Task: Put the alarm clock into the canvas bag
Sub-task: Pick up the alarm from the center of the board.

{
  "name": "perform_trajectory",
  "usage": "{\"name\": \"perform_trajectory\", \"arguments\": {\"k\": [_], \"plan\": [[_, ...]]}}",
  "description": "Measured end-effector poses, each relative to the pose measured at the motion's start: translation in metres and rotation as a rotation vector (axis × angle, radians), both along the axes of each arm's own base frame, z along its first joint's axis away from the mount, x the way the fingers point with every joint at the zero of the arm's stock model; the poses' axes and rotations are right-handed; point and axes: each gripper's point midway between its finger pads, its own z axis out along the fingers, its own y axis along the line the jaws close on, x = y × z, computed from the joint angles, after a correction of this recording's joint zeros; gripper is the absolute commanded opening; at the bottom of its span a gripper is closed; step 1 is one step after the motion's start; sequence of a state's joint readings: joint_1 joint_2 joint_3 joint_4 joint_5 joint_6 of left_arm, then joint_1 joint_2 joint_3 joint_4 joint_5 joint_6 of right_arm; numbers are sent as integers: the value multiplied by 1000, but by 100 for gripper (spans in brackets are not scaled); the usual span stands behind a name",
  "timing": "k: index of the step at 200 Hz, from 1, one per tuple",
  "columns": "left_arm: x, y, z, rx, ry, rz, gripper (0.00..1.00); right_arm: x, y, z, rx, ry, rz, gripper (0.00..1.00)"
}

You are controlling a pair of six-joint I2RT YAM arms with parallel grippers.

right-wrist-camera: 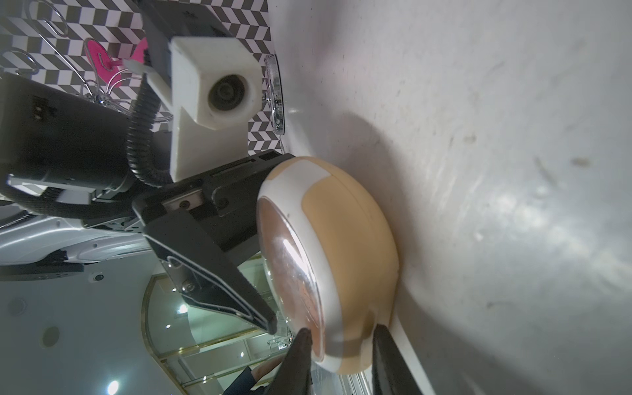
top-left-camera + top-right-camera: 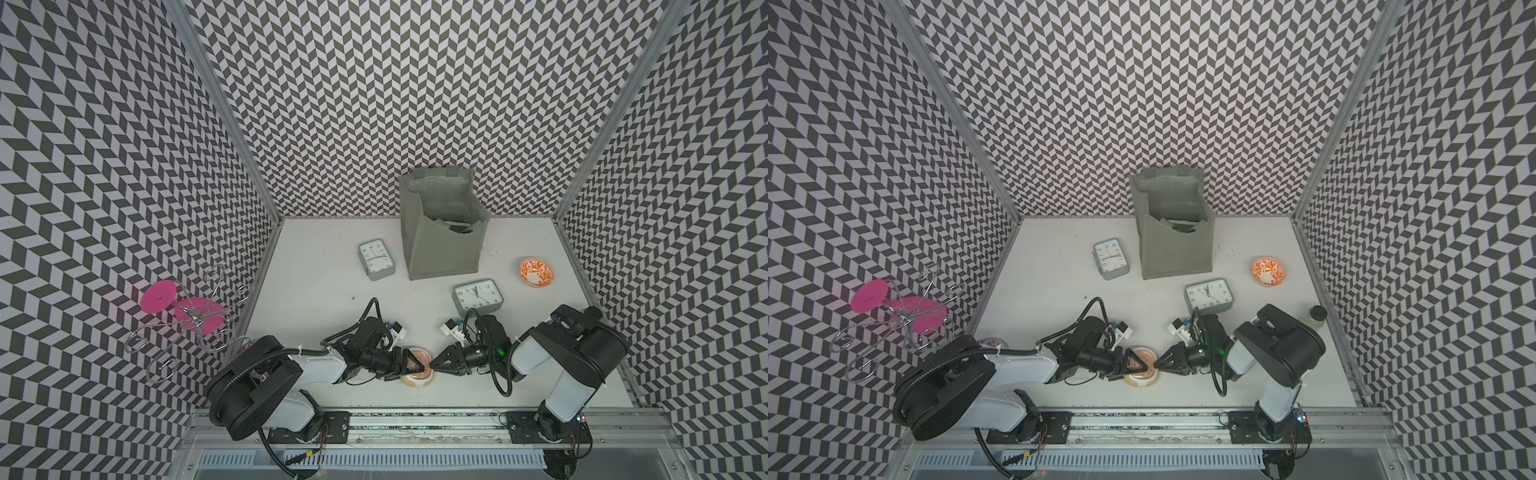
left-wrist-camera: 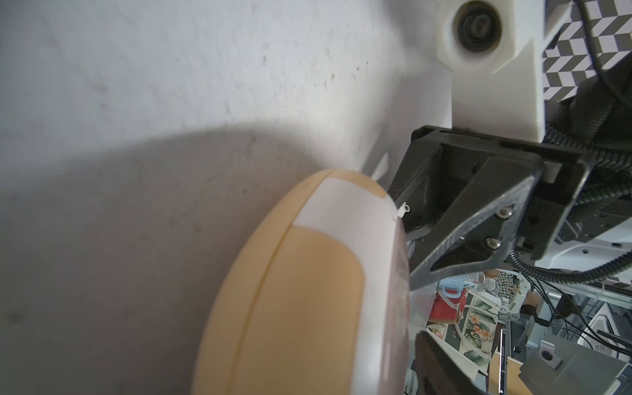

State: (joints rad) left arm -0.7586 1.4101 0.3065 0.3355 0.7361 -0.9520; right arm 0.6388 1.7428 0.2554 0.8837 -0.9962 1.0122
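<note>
Working the pickup of the round tan plastic alarm clock (image 2: pixel 417 379) with white band and domed glossy face. Find it lying face-up on the white desk (image 2: pixel 324 291), well in front of the tall grey-green canvas bag (image 2: pixel 440 253), not yet anywhere near the bag's open mouth. Note right fingers (image 1: pixel 297 362) narrow, looking pinched on the clock's rim, one on the glass, one under the tan back against the desk. Note left fingers (image 1: pixel 219 270) set fairly wide on the clock's opposite side, one hanging over the glass, the other hidden; cannot tell if touching. To do it well: seat left fingers deep across the body before lifting, not on the slick dome alone. Keep the clock level to avoid a pivot out of the rim pinch. Raise straight up, carry high enough to clear the bag's sagging front edge, lower inside before letting go. Steer clear of the grey rectangular clock (image 2: pixel 376 258) beside the bag and the second grey clock (image 2: pixel 477 296) in front of the bag.
</note>
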Motion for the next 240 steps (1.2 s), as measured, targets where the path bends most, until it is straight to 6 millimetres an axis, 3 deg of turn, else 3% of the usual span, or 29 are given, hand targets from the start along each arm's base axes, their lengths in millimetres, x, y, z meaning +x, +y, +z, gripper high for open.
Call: {"name": "perform_trajectory", "arguments": {"k": [112,137,159,176,196,240], "plan": [[4,-3,5,-28,-13,1,45,4,1,-1,-3,-2,-13,29],[7,0,10,-29,-39,10,38,14,-4,6,-1,-23,-48,29],[20,2,23,-31,-80,32,38,36,-13,22,9,-91,-111,29],[39,3,43,-33,-152,61,38,63,-24,44,6,-182,-181,30],[68,2,83,-37,-299,110,38,98,-39,82,-2,-330,-272,31],[132,-2,222,-108,-712,263,37,157,-76,188,-75,-688,-475,39]]}}
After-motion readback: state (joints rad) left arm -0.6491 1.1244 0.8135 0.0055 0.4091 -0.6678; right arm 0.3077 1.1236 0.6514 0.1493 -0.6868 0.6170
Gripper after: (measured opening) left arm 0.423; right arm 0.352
